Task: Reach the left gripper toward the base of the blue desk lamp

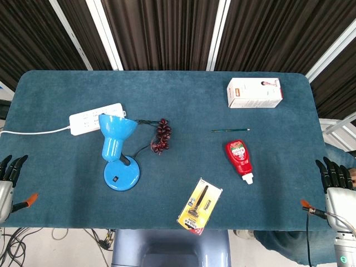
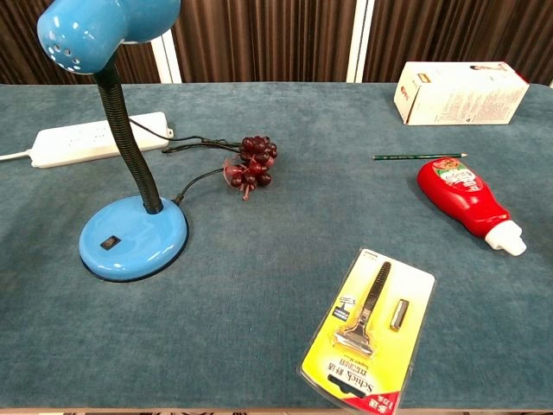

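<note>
I saw the blue desk lamp [image 1: 118,149] standing on the left part of the table [image 1: 183,183], its round base [image 1: 121,175] toward the near edge — my left hand [image 1: 8,177] sat well apart, off the table's near-left corner. It held nothing, fingers extended close together. The right hand [image 1: 337,183] waited empty at the near-right corner, fingers likewise extended.

One lamp [image 1: 120,158], one razor pack [image 1: 200,203], one ketchup bottle [image 1: 240,159], one pencil [image 1: 230,130].
</note>
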You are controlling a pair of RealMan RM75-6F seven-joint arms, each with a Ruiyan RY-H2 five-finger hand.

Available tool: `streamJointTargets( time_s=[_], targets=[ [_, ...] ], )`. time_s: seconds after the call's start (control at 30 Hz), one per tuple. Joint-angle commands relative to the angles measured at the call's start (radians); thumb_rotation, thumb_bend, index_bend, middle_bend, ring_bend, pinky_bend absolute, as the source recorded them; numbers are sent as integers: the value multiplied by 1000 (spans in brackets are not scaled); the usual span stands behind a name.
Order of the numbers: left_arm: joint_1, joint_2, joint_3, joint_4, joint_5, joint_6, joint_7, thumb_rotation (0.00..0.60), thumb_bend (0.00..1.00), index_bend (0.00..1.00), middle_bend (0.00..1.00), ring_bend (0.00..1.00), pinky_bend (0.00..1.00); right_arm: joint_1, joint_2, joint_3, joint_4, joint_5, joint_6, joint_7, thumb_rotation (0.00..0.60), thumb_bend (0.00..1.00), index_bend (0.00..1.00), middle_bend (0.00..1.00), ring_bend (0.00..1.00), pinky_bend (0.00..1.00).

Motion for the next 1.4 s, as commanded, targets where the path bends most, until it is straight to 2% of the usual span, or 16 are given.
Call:
streamJointTargets(
  time_s=[0.03, 0.47, 0.7, 0.77, 0.9, 1.03, 1.17, 1.27, 1.4],
  targets=[
    [1, -2, -2, 5, 3, 4, -3, 600, 154, 66, 133, 11, 105, 1, 0, 0, 1, 0, -2, 0, 600, 96, 0, 0, 0, 0],
    [1, 0, 1, 2, 4, -2, -1, 600, 154, 66, 133, 10, 107, -1, 2, -1, -2, -3, 2, 2, 600, 96, 0, 0, 0, 0],
    [-12, -9, 21, 21, 66, -7, -3, 600, 155, 63, 136, 19, 159, -2, 3, 1, -4, 4, 1, 1, 600, 96, 0, 0, 0, 0],
    [-18, -14, 27, 29, 82, -13, 1, 600, 156, 62, 147, 56, 205, -3, 3, 2, -5, 4, 3, 1, 600, 96, 0, 0, 0, 0],
    [-38, -45, 33, 51, 103, -41, 29, 600, 163, 59, 224, 200, 344, -4, 4, 3, -6, 3, 6, 1, 600, 96, 0, 0, 0, 0],
    [-77, -87, 48, 64, 114, -124, 92, 600, 195, 62, 380, 399, 533, -4, 4, 2, -8, 5, 4, 2, 600, 96, 0, 0, 0, 0],
    [-123, -138, 51, 83, 140, -181, 102, 600, 323, 90, 567, 566, 677, -6, 7, 4, -12, 7, 8, 5, 600, 97, 0, 0, 0, 0],
    [-156, -163, 59, 95, 143, -242, 94, 600, 415, 104, 648, 632, 728, -8, 5, 7, -17, 17, 10, 2, 600, 96, 0, 0, 0, 0],
    [-189, -213, 61, 128, 124, -306, 105, 600, 461, 119, 697, 668, 748, -8, 3, 8, -20, 18, 10, -4, 600, 96, 0, 0, 0, 0]
  ],
)
